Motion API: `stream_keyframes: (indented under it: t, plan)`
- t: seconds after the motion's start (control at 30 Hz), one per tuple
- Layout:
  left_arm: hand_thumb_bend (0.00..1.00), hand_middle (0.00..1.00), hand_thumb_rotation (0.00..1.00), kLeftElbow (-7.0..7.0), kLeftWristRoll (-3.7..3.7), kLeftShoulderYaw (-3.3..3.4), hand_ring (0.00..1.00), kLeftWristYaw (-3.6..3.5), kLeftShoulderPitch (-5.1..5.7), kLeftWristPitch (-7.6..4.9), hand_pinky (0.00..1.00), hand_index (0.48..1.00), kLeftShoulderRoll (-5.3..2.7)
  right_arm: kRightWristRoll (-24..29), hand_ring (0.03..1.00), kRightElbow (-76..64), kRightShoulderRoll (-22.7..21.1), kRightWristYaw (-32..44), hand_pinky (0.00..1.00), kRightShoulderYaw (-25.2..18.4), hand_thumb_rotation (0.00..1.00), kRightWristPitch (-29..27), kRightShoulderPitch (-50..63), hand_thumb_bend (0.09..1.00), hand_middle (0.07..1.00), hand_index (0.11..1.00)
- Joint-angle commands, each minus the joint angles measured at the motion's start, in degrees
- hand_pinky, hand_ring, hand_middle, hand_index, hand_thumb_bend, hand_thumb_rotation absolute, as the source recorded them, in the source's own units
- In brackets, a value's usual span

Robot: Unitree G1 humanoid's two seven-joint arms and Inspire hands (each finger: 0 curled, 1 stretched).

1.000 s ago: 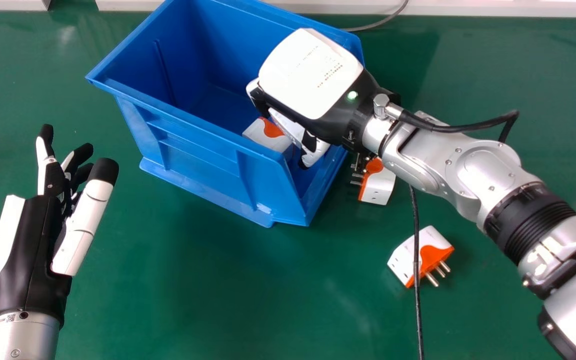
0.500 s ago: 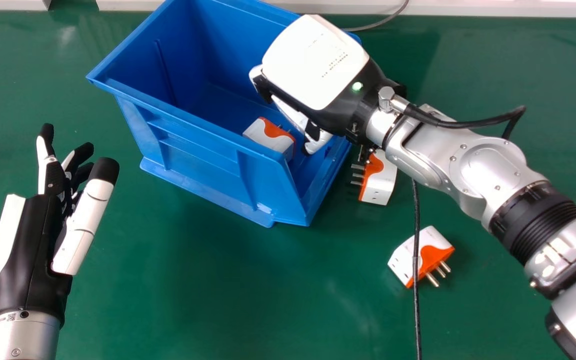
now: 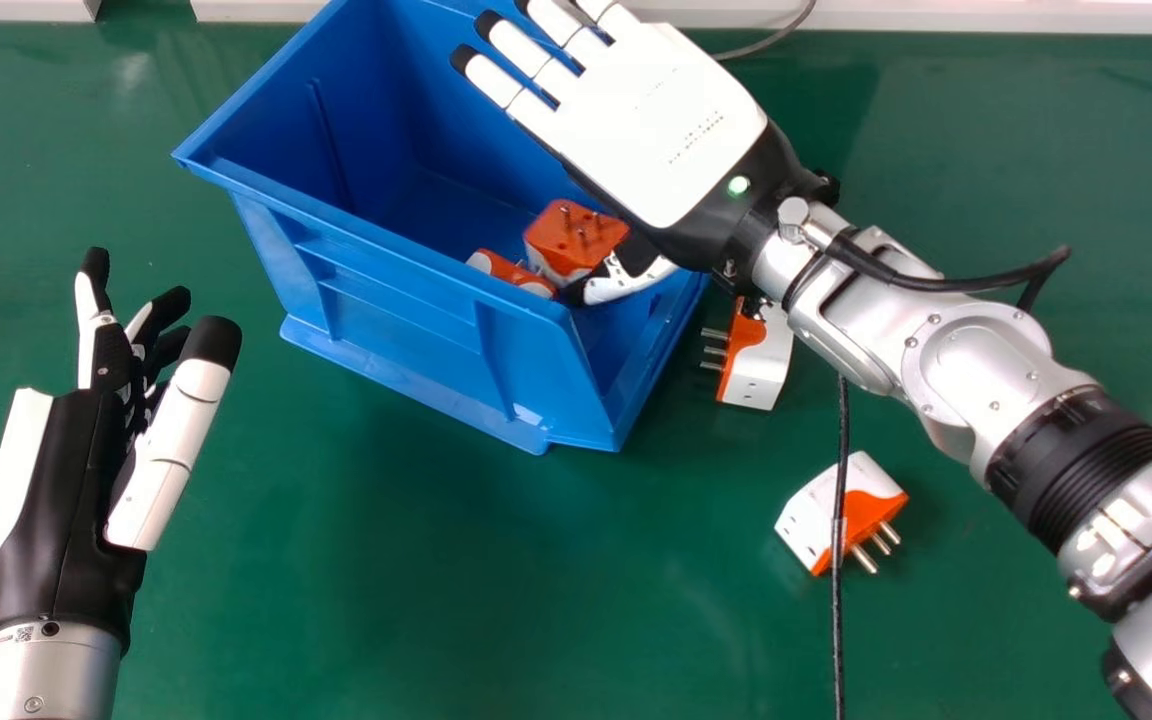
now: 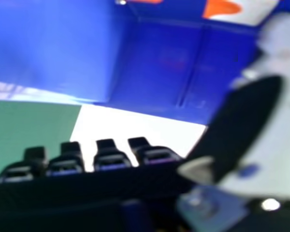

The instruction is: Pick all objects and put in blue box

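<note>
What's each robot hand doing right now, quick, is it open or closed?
Left robot hand: open, holding nothing.
Right robot hand: open, fingers straight, over the big blue plastic box.

A dark green counter [image 3: 406,560] spreads across the head view, smooth and slightly glossy. Along its far edge, from 11 to 2 o'clock, runs a long white ledge [image 3: 986,18]; a shorter white piece [image 3: 16,10] lies at 10 o'clock, with a narrow green gap between them. A thin grey cable [image 3: 766,43] curves near 1 o'clock. Light leaves a pale glare at 10 o'clock and a fainter sheen at 5.
</note>
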Motion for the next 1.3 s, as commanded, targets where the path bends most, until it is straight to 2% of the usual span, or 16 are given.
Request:
stream_keyframes:
  t: [0.0, 0.17, 0.33, 0.53, 0.6, 0.7, 0.8, 0.9, 1.1, 1.17, 1.27]
  plan:
    - [0.77, 0.93, 0.93, -1.43, 0.55, -0.08, 0.91, 0.45, 0.12, -0.52, 0.87, 0.919, 0.14, 1.4, 1.000, -1.5, -0.9, -0.9, 1.00, -1.0, 0.87, 0.1, -0.1, 0.480, 1.000, 1.000]
    - [0.77, 0.93, 0.93, -0.69, 0.34, 0.03, 0.91, 0.32, -0.16, -0.79, 0.87, 0.920, 0.28, 2.9, 1.000, -5.7, -3.9, 0.0, 1.00, -2.7, 0.86, -1.2, 1.8, 0.474, 1.000, 1.000]
    - [0.77, 0.94, 0.93, -0.26, 0.14, 0.19, 0.91, 0.24, -0.18, -1.15, 0.87, 0.920, 0.36, 4.6, 1.000, -15.1, -9.5, 1.0, 1.00, -5.9, 0.85, -2.3, 7.4, 0.455, 1.000, 1.000]
    - [0.77, 0.94, 0.93, 0.00, -0.20, 0.49, 0.91, 0.04, -0.58, -0.93, 0.87, 0.921, 0.56, 7.6, 1.000, -33.1, -17.2, 5.1, 1.00, -14.0, 0.85, -1.2, 20.6, 0.442, 1.000, 1.000]
    - [0.77, 0.94, 0.93, 0.17, -0.25, 0.54, 0.91, 0.02, -0.73, -0.98, 0.87, 0.922, 0.56, 8.6, 1.000, -38.0, -18.4, 7.0, 1.00, -16.7, 0.83, -0.4, 24.6, 0.437, 1.000, 1.000]
    - [0.77, 0.94, 0.93, -0.41, -0.24, 0.50, 0.91, 0.03, -0.79, -0.63, 0.87, 0.922, 0.44, 10.0, 1.000, -48.5, -19.1, 10.6, 1.00, -22.3, 0.80, 3.1, 34.5, 0.441, 1.000, 1.000]
    - [0.76, 0.94, 0.93, -0.35, -0.11, 0.27, 0.91, 0.15, -0.95, -0.68, 0.87, 0.922, 0.23, 10.3, 1.000, -55.9, -17.5, 13.8, 1.00, -26.2, 0.79, 6.7, 42.0, 0.449, 1.000, 1.000]
    - [0.75, 0.94, 0.92, 1.00, 0.03, 0.06, 0.91, 0.39, -0.99, -1.84, 0.87, 0.922, -0.04, 9.3, 1.000, -62.0, -13.3, 15.2, 1.00, -28.4, 0.76, 11.5, 50.4, 0.465, 1.000, 1.000]
    - [0.76, 0.94, 0.91, 3.56, 0.77, -0.90, 0.91, 1.27, -0.99, -4.23, 0.87, 0.918, -0.69, 5.1, 1.000, -63.5, -4.9, 11.3, 1.00, -27.7, 0.72, 17.3, 61.5, 0.491, 1.000, 1.000]
    - [0.78, 0.93, 0.91, 4.74, 0.84, -1.04, 0.91, 1.51, -1.14, -5.16, 0.86, 0.916, -0.81, 4.5, 1.000, -61.9, -2.6, 9.3, 1.00, -27.1, 0.71, 18.2, 63.6, 0.493, 1.000, 1.000]
    - [0.79, 0.93, 0.91, 5.59, 0.92, -1.28, 0.91, 1.85, -1.22, -6.02, 0.86, 0.913, -1.03, 2.9, 1.000, -61.2, 0.4, 8.9, 1.00, -26.3, 0.70, 20.8, 65.8, 0.494, 1.000, 1.000]
